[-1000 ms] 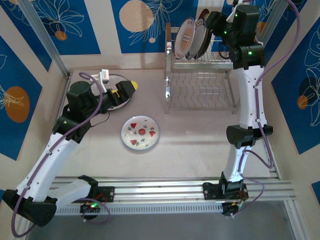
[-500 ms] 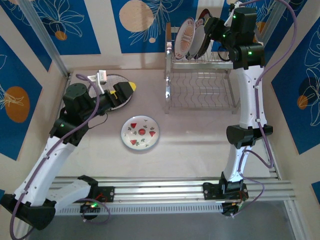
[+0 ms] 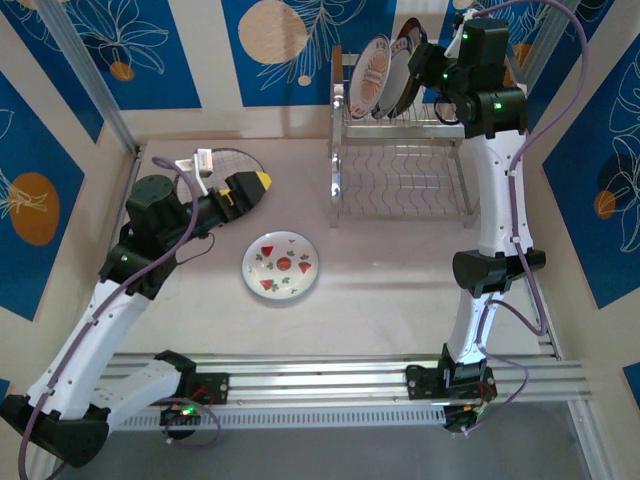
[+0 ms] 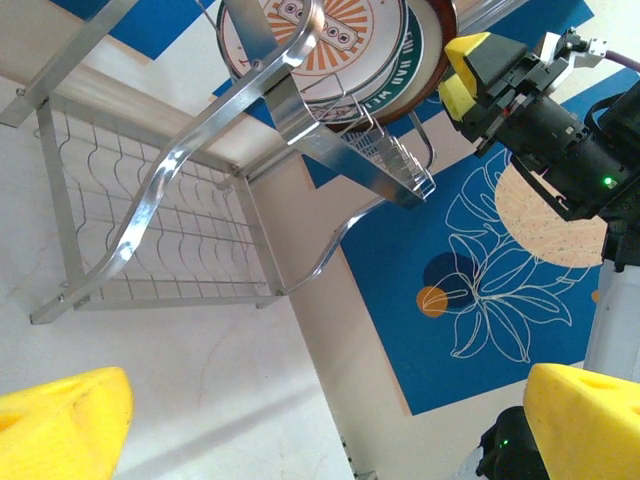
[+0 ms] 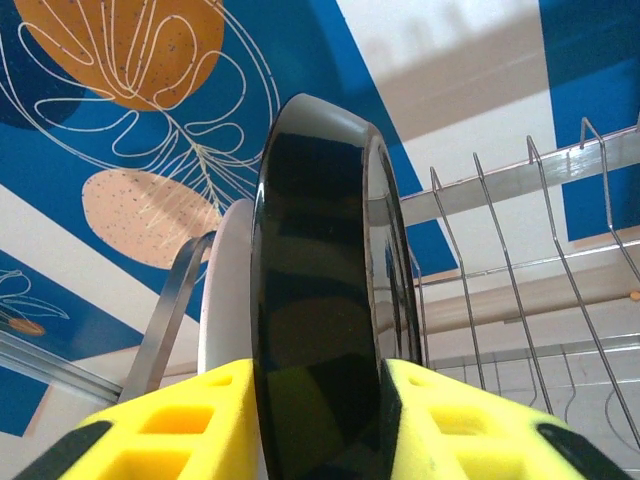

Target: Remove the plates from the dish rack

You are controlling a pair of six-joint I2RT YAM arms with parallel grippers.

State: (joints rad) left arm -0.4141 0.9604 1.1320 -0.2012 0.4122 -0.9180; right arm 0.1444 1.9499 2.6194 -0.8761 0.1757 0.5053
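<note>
Right gripper (image 5: pixel 320 425) tighter on glossy plate (image 5: pixel 320 250)

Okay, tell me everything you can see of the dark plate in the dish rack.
The dark plate is round, glossy and nearly black, likely glazed ceramic. It stands on edge in the dish rack's upper tier, beside a pale plate. The right gripper's yellow jaws flank both faces at its rim; whether they grip yet is unclear.

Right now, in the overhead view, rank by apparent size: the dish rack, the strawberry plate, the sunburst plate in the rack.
1. dish rack
2. strawberry plate
3. sunburst plate; standing on edge, seen at an angle, so unsure.
</note>
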